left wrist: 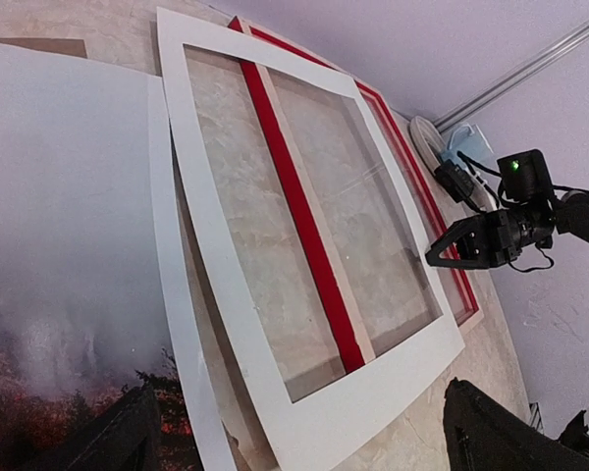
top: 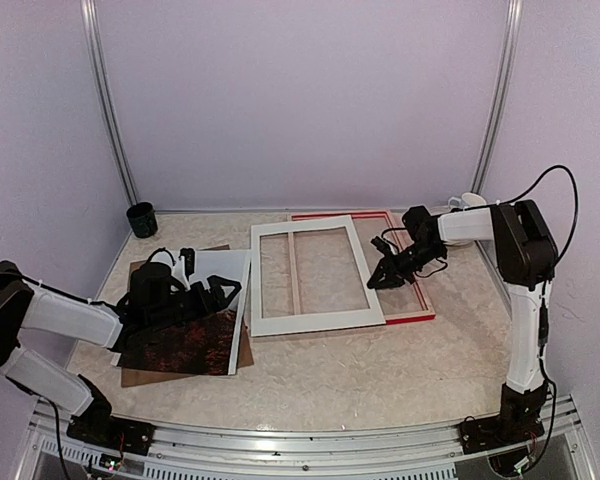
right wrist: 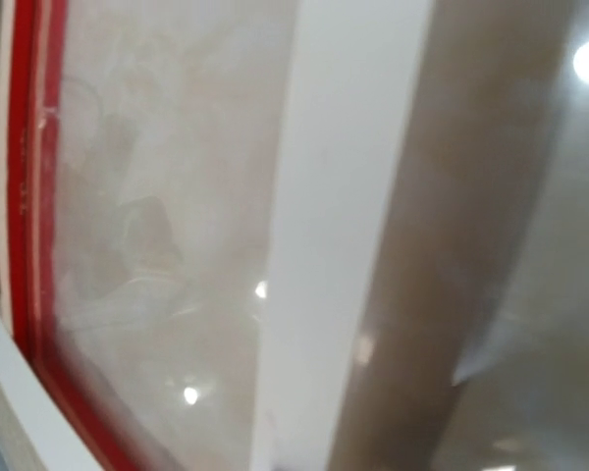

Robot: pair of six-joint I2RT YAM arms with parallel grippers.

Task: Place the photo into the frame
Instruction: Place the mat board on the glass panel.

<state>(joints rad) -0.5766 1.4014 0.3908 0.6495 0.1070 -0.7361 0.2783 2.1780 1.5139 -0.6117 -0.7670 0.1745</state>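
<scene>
The left claw (top: 227,297) stands wide open, its two dark fingertips (left wrist: 128,432) spread far apart and holding nothing, low over the photo (top: 185,345) at the edge nearest the frame (top: 412,318). I cannot tell whether it touches the print. The photo lies face up to the left of the frame, apart from it. Its grey sky end is toward the far wall, and a brown backing board (top: 135,378) sticks out from under it. The right claw (top: 380,280) hangs over the right side of the frame with its jaws close together. Whether they are fully closed I cannot tell, but the mat's right edge is between them. The frame lies flat on the surface (top: 380,380). A white mat (top: 315,322) rests on top of it, shifted to the left, so the frame's left rail shows through the mat's window. A dark cup (top: 141,218) stands well to the left of the frame by the back wall.
</scene>
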